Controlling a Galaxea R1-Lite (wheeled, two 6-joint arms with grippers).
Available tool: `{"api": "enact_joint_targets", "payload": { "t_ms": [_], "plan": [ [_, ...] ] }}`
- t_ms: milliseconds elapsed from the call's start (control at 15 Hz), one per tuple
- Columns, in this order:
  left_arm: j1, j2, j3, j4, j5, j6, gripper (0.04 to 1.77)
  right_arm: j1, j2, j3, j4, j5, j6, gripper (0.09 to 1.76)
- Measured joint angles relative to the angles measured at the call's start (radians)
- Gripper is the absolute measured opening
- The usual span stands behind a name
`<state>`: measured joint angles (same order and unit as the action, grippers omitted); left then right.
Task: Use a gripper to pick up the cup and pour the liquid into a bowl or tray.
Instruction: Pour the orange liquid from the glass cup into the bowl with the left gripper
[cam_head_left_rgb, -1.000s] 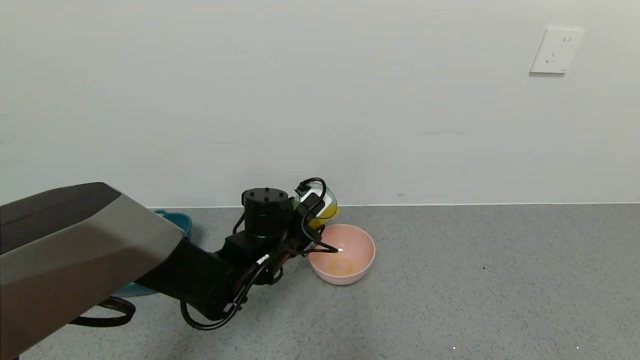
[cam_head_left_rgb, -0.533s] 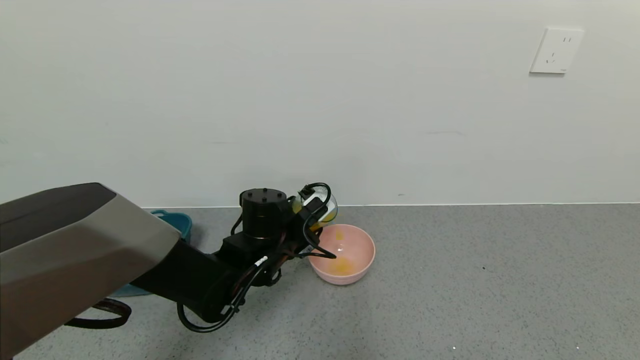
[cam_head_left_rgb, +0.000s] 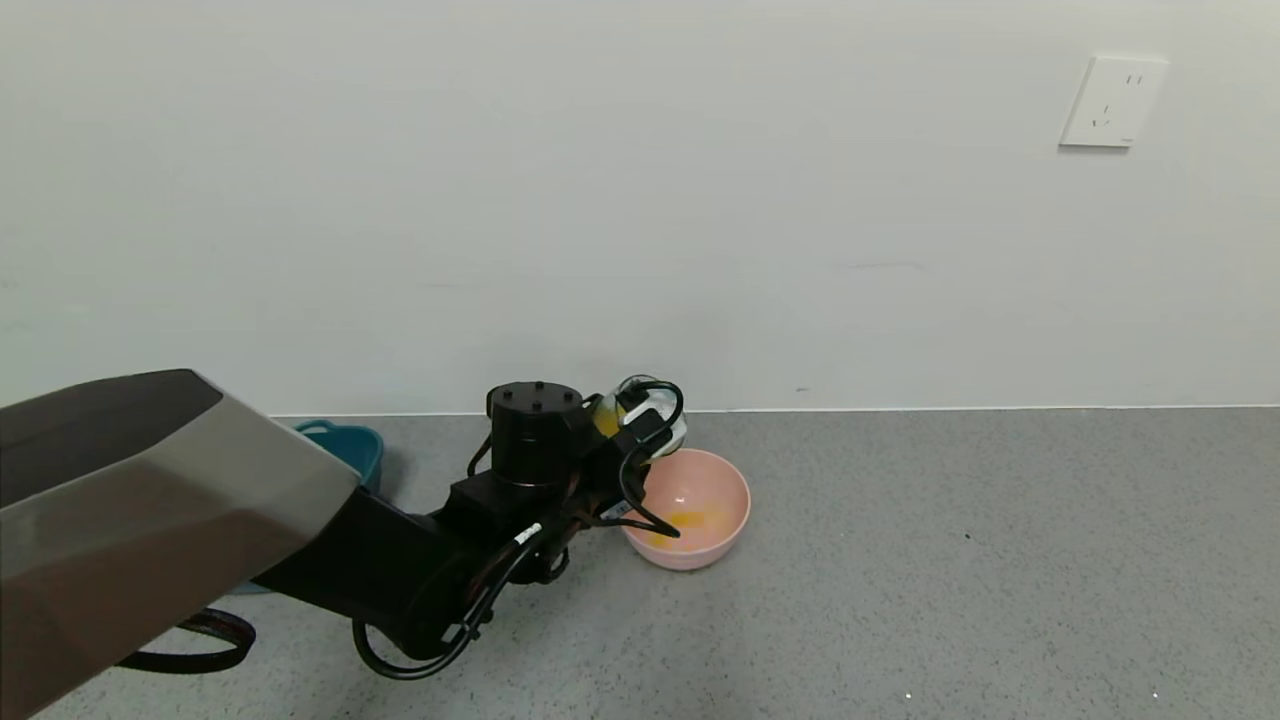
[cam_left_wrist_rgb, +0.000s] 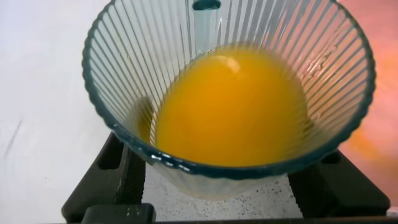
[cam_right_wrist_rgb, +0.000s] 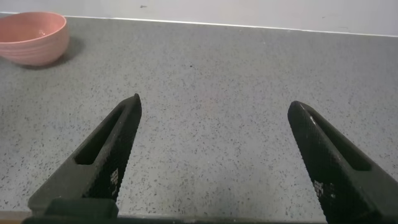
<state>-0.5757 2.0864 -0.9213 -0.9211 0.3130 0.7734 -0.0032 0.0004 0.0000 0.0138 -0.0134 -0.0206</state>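
Observation:
My left gripper (cam_head_left_rgb: 648, 420) is shut on the ribbed pale teal cup (cam_head_left_rgb: 650, 402), holding it above the near-left rim of the pink bowl (cam_head_left_rgb: 728, 488). In the left wrist view the cup (cam_left_wrist_rgb: 124, 74) fills the frame, with orange-yellow liquid (cam_left_wrist_rgb: 230, 109) pooled inside it and the black fingers (cam_left_wrist_rgb: 106, 180) at either side. A little orange liquid (cam_head_left_rgb: 685, 521) lies in the bowl's bottom. My right gripper (cam_right_wrist_rgb: 214, 106) is open and empty over bare grey floor, with the pink bowl (cam_right_wrist_rgb: 31, 37) far off in its view.
A dark teal tray (cam_head_left_rgb: 350, 445) sits behind my left arm by the white wall. A wall socket (cam_head_left_rgb: 1112, 100) is high on the right. Grey speckled surface stretches to the right of the bowl.
The left gripper has rolled the cup back more upright and shifted it slightly right. The liquid in the bowl has sloshed and spread.

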Motion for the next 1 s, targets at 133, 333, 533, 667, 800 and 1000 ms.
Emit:
{"api": "enact_joint_targets", "payload": {
  "t_ms": [133,333,533,667,800,1000],
  "plan": [
    [-0.002,-0.003,0.001,-0.001,0.002,0.026,1.29,0.000,0.000,0.000,0.000,0.000,0.000,1.71],
    [-0.005,-0.004,0.003,0.000,0.014,0.063,1.29,0.000,0.000,0.000,0.000,0.001,0.000,1.71],
    [-0.010,-0.004,0.003,0.002,0.015,0.103,1.29,0.000,0.000,0.000,0.000,0.000,0.000,1.71],
    [-0.014,-0.005,0.005,0.002,0.021,0.134,1.29,0.000,0.000,0.000,0.000,0.000,0.000,1.71],
    [-0.021,-0.007,0.010,0.003,0.038,0.165,1.29,0.000,0.000,0.000,0.000,0.000,0.000,1.71],
    [-0.035,-0.008,0.022,0.001,0.048,0.207,1.29,0.000,0.000,0.000,0.000,0.000,0.000,1.71]
  ]
}}
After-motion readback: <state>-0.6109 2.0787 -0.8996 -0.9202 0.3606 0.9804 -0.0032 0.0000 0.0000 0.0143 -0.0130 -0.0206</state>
